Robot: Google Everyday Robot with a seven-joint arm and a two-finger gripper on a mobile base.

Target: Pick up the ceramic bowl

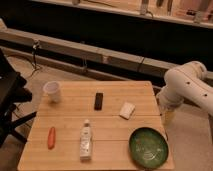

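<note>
The ceramic bowl (148,146) is a wide, shallow, dark-green glossy bowl with faint pale marks inside. It sits on the front right corner of the wooden table (70,122). My white arm (187,87) comes in from the right side. The gripper (168,118) hangs just off the table's right edge, behind and to the right of the bowl, apart from it.
On the table are a small white cup (53,91) at the back left, a black remote (98,101), a white sponge-like block (127,110), a clear bottle (86,140) lying down and an orange carrot (51,137). A dark chair (7,100) stands at left.
</note>
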